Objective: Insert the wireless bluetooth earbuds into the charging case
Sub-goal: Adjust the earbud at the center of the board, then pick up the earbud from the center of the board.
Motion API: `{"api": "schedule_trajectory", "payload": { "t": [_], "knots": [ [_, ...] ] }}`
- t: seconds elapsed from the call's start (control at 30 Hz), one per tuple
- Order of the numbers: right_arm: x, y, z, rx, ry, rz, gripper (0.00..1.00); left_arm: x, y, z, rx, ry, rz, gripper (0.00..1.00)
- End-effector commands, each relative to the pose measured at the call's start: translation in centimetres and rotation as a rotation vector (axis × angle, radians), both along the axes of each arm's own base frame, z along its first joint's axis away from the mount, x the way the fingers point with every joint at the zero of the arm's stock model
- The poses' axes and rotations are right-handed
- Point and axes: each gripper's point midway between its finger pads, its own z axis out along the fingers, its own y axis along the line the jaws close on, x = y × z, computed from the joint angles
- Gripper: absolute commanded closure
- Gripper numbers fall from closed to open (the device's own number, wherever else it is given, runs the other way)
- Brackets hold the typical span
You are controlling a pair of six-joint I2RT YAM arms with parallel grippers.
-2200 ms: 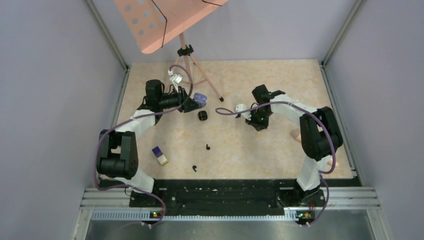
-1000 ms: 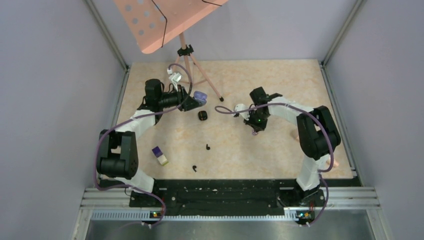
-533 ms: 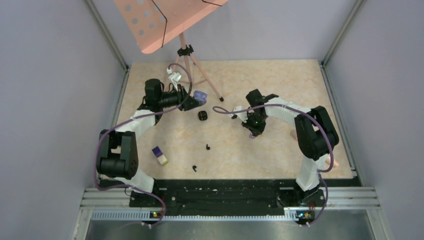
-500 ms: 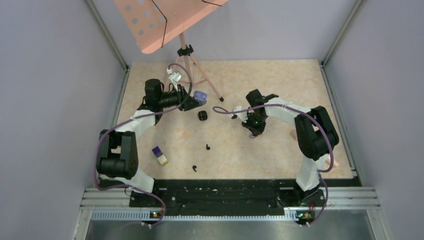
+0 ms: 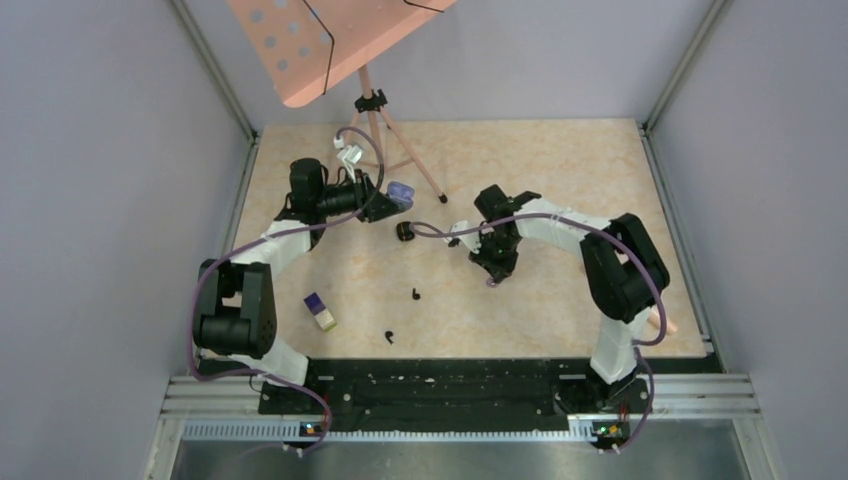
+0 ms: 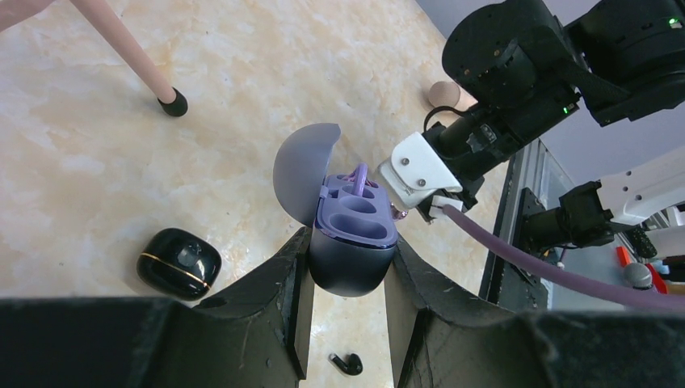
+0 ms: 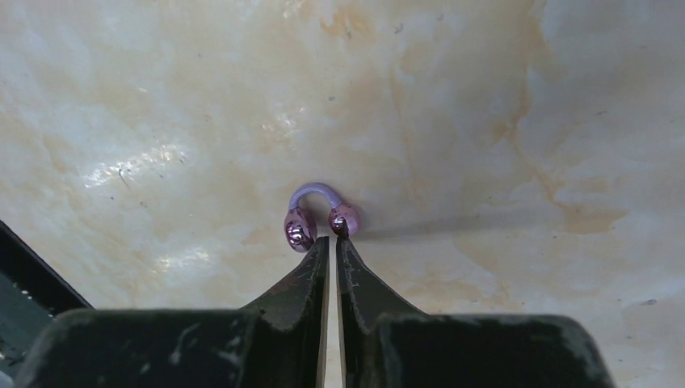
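1. Firmly, the left pincer point(image 6: 349, 246) is clamped round the body of a purple charging case point(image 6: 355, 214); its lid stands open, and one purple earbud point(image 6: 359, 174) sits inside.
2. Meanwhile the right pincer point(image 7: 331, 241) is pinched almost closed on a second purple earbud point(image 7: 313, 194) at its tips, close over the surface point(image 5: 540, 320).
3. A black earbud point(image 5: 415, 294) and another black earbud point(image 5: 389, 337) lie loose; a black case point(image 6: 178, 263) with a gold line sits nearby.

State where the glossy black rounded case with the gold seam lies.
Top view: the black case lies on the marble table left of centre, just nearer than the open purple case in the left claw, not touching it.
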Motion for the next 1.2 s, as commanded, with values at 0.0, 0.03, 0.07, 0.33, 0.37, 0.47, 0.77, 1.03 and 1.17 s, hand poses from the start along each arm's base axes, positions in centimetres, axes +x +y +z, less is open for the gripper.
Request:
{"api": "schedule_trajectory", "payload": {
  "t": [0.0,0.03,0.07,0.33,0.37,0.47,0.77,1.03,1.17],
  "knots": [
    [-0.3,2.0,1.6,0.041,0.1,-0.058,0.93,0.1,0.1,0.7,-0.009,-0.051,-0.005,1.0],
    [-0.5,2.2,1.7,0.035,0.128,-0.078,0.93,0.1,0.1,0.7,-0.008,-0.053,-0.004,1.0],
    [-0.7,2.3,1.7,0.027,0.153,-0.103,0.92,0.1,0.1,0.7,-0.008,-0.054,-0.005,1.0],
    [-0.6,1.6,3.6,0.028,0.094,-0.077,0.89,-0.1,0.2,1.0,0.001,-0.064,-0.005,1.0],
    [-0.3,1.6,4.2,0.048,0.062,-0.022,0.88,-0.1,0.2,0.9,0.004,-0.062,-0.007,1.0],
    [1.2,2.2,5.6,0.12,-0.067,0.128,0.84,-0.2,0.2,0.8,0.005,-0.061,-0.011,1.0],
    [3.3,5.7,4.6,0.209,-0.14,0.483,0.83,-0.3,1.1,0.7,0.021,-0.054,0.016,1.0],
    [1.8,5.8,2.5,0.195,-0.051,0.715,0.84,0.2,3.2,0.7,0.014,-0.039,0.071,1.0],
    [0.5,5.5,1.9,0.184,0.019,0.776,0.84,0.2,3.4,0.6,0.019,-0.039,0.081,1.0]
  ]
}}
